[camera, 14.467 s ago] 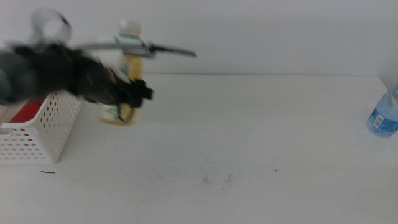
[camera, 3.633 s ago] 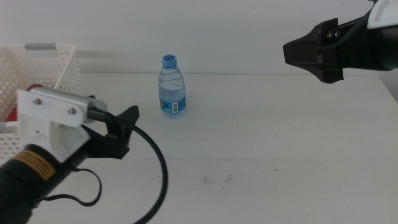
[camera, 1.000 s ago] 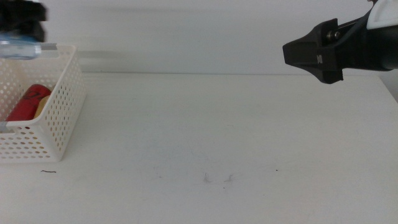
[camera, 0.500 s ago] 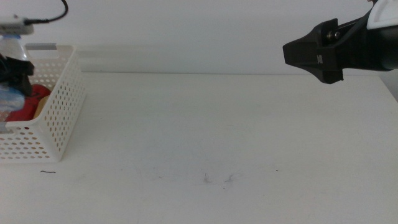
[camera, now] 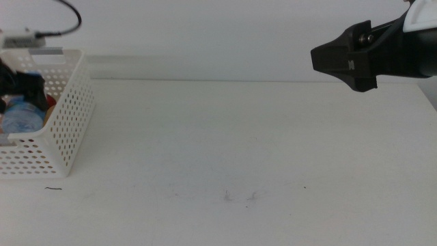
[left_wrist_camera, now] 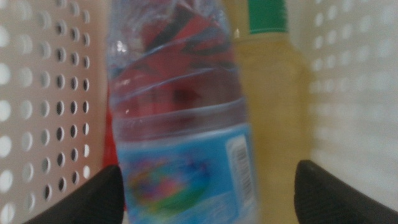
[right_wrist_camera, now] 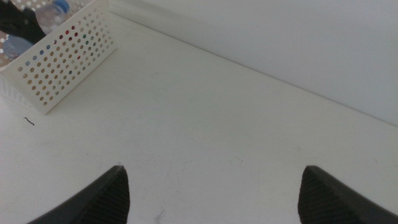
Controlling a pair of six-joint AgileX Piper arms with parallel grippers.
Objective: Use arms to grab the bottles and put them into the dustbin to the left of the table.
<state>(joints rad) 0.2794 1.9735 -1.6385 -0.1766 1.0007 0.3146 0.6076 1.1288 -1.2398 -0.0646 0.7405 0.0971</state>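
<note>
The clear water bottle (left_wrist_camera: 180, 124) with its blue label lies inside the white dustbin (camera: 65, 116), on top of the red can (left_wrist_camera: 186, 28) and beside the yellow tea bottle (left_wrist_camera: 273, 112). My left gripper (left_wrist_camera: 208, 180) hangs low in the dustbin, open, with its jaws on either side of the water bottle; one jaw stands clearly apart from it. From the middle view, the left gripper (camera: 31, 85) is a dark shape over the blue bottle (camera: 20, 121). My right gripper (camera: 334, 60) waits open, high over the table's back right.
The dustbin (right_wrist_camera: 62, 56) stands at the left edge of the white table (camera: 239, 150). Faint dark scuff marks (camera: 239, 196) lie near the table's front. The left arm's black cable (camera: 58, 17) loops above the dustbin.
My left gripper has sunk deeper into the dustbin and let go of the water bottle, which now rests on the other containers. The right arm has moved higher.
</note>
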